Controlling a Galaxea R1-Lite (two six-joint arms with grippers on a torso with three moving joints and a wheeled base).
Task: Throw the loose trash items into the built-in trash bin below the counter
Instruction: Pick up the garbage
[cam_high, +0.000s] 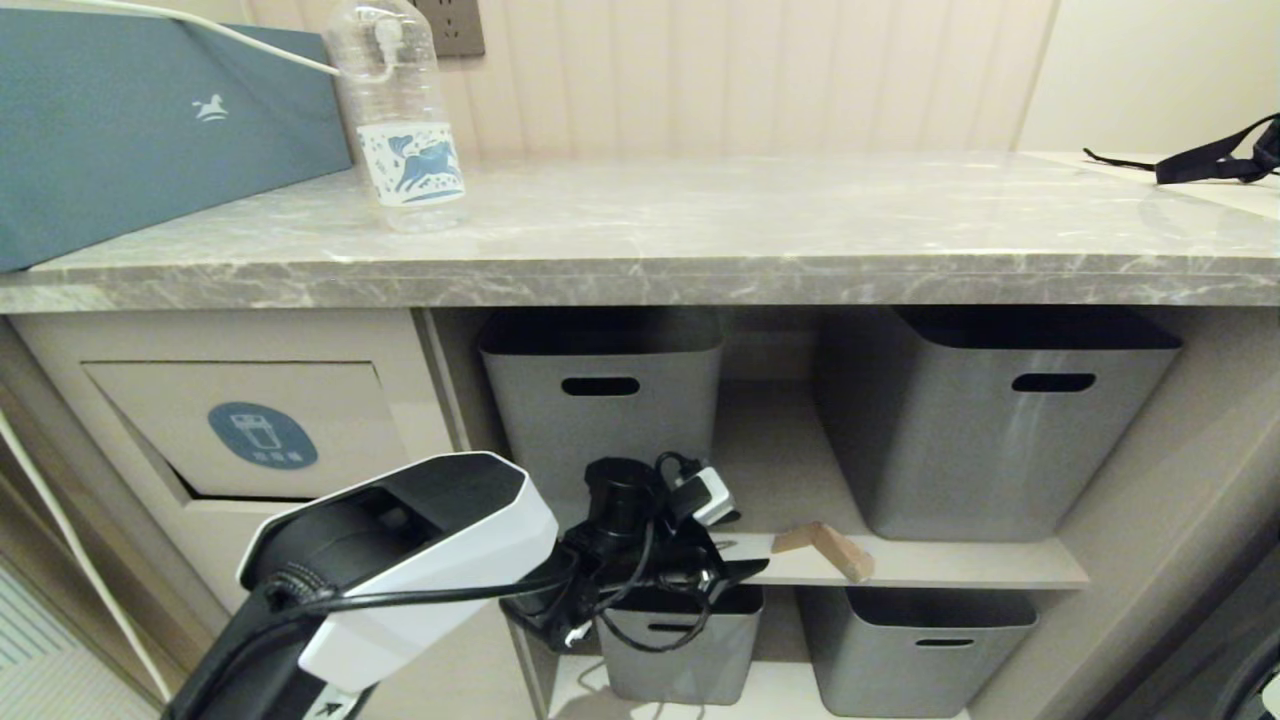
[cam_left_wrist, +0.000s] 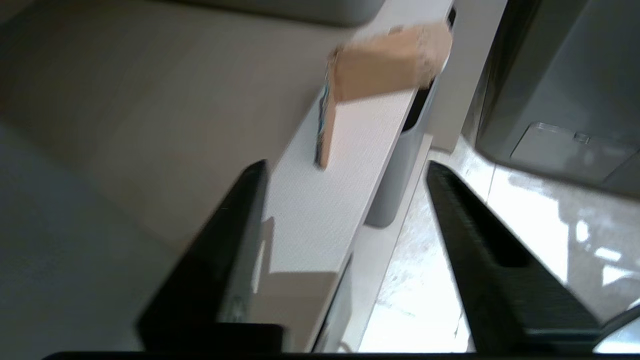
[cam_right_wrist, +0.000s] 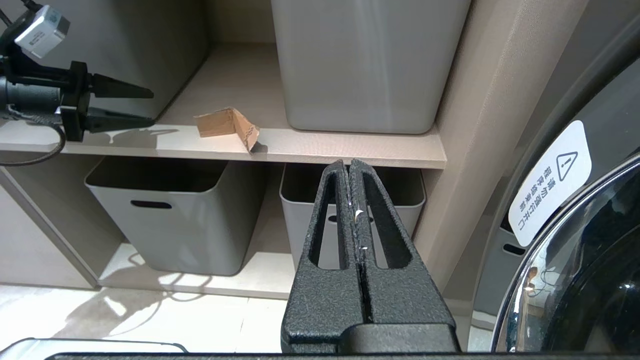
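A clear water bottle (cam_high: 400, 120) with a blue horse label stands on the grey marble counter (cam_high: 760, 235), at its left. A tan folded scrap (cam_high: 825, 548) (cam_left_wrist: 385, 65) (cam_right_wrist: 227, 127) lies at the front edge of the middle shelf below. My left gripper (cam_high: 745, 570) (cam_left_wrist: 346, 166) (cam_right_wrist: 151, 106) is level with that shelf, open and holding nothing, a short way left of the scrap and apart from it. The built-in trash bin flap (cam_high: 250, 430) with its round blue sticker sits in the beige cabinet at lower left. My right gripper (cam_right_wrist: 349, 165) is shut and empty, low in front of the shelves.
Grey tubs (cam_high: 600, 400) (cam_high: 985, 420) stand on the shelf, with more below (cam_high: 915, 640). A large blue box (cam_high: 150, 120) sits on the counter's left and a black strap (cam_high: 1215, 160) at its far right. A washer door (cam_right_wrist: 575, 260) is at the right.
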